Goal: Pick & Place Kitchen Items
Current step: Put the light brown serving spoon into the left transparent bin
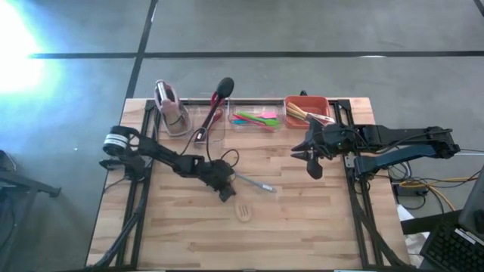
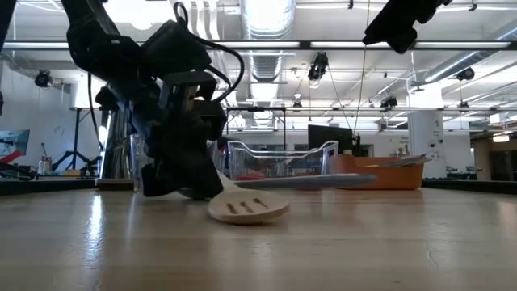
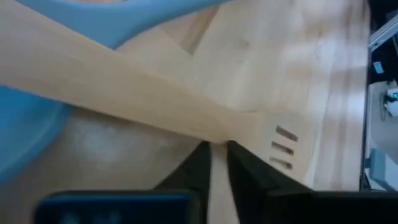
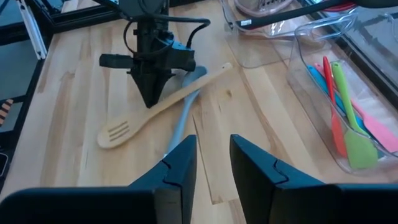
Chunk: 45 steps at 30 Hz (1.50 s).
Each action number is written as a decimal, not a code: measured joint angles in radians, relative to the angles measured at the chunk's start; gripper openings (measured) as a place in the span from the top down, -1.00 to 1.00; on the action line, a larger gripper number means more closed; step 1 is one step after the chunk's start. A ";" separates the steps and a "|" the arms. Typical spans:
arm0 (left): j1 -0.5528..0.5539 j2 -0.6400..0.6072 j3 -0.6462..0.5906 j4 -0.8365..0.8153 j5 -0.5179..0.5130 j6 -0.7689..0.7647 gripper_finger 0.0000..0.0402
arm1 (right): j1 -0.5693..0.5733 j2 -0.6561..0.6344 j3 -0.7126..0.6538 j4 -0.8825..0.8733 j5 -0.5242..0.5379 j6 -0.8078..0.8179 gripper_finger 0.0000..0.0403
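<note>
The left gripper (image 1: 224,189) is down at the table (image 1: 302,227) near its centre, its fingers (image 3: 245,171) against the edge of the handle of the wooden spatula (image 4: 158,106). The right wrist view confirms this: the gripper (image 4: 148,93) stands tip-down at the handle, close to the blade. The spatula lies flat, slotted blade (image 2: 246,210) toward the table's front edge. Its handle crosses over a grey-blue utensil (image 4: 181,115) lying on the boards just beside the gripper.

The right gripper (image 1: 312,162) hangs above the table's right rear area, clear of the surface. Its fingers (image 4: 180,171) stand slightly apart with nothing between them.

Along the rear edge, a clear bin (image 1: 255,122) contains green, pink, red and blue utensils (image 1: 257,119). A red-orange bin (image 1: 327,102) to its right holds pale-handled utensils (image 1: 302,113). A black ladle (image 1: 215,102) leans out of another clear bin (image 1: 221,132) to the left. A pink-topped rack (image 1: 170,109) stands at the rear left corner.
</note>
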 joint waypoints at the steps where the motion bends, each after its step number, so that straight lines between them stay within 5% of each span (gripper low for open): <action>1: 0.000 0.008 0.000 0.008 0.002 0.002 0.82 | 0.000 0.000 -0.003 0.000 0.000 0.000 0.57; 4: 0.000 0.008 0.001 0.011 0.011 0.034 0.97 | 0.000 0.000 -0.016 0.000 0.000 0.002 0.59; 19: 0.005 -0.070 0.000 -0.007 0.064 0.079 0.97 | 0.000 0.000 -0.054 0.002 0.000 0.027 0.53; 27: 0.005 -0.165 -0.003 -0.207 0.176 0.210 0.96 | 0.000 0.000 -0.053 0.002 0.000 0.027 0.50; 38: -0.106 -0.270 0.144 -0.683 -0.228 0.861 0.95 | 0.000 0.000 -0.053 0.027 0.000 0.018 0.58; 45: -0.175 -0.233 0.367 -0.874 -0.389 1.087 0.56 | -0.001 0.000 -0.053 0.056 0.000 0.004 0.53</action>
